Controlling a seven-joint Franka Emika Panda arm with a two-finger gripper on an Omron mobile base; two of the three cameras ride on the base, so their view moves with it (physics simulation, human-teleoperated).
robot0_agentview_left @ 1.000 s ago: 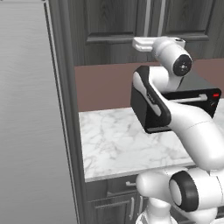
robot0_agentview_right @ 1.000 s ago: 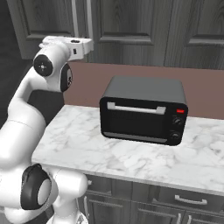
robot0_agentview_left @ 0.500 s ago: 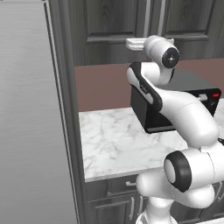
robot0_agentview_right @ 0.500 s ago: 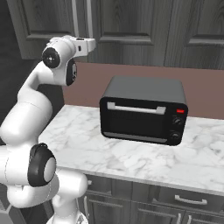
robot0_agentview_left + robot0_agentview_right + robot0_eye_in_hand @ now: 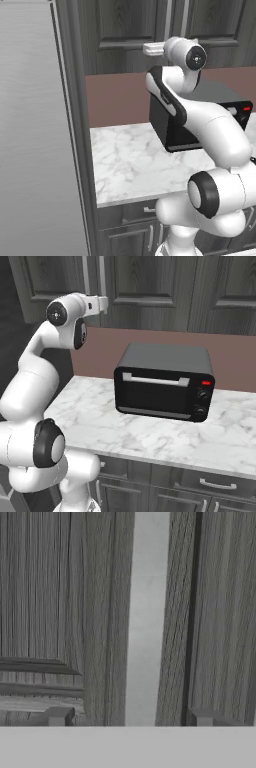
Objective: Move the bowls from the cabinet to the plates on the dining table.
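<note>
The cabinet (image 5: 150, 291), a dark grey wood-grain wall unit with panelled doors, stands shut above the counter, and its doors fill the upper part of both base views. A long vertical silver bar handle (image 5: 146, 619) runs down the door just beside the seam between two doors; in the hand view it is a pale upright strip, close to the camera. The tool (image 5: 131, 717) is right up at this door: its two dark fingertips (image 5: 59, 716) rise at the bottom of the hand view, one on each side of the handle, well apart and not touching it. The jaws stand wide with the bar between them and nothing gripped.

In the left base view the white hand (image 5: 155, 48) reaches out level from the arm's top joint to the lower end of the handle pair (image 5: 169, 20). In the right base view the same hand (image 5: 97, 303) sits against the door at the foot of the bars (image 5: 102, 276).

Below the cabinet runs a reddish-brown back wall (image 5: 235, 358). Under that lies the white, grey-veined marble counter (image 5: 150, 438) over dark drawers with short silver handles (image 5: 217, 485). A black toaster oven (image 5: 165, 381) stands on the counter against the back wall, with a silver door bar, two knobs and a small red light at its right end. At the far left of the left base view stands a tall, plain grey panel (image 5: 35, 150).
</note>
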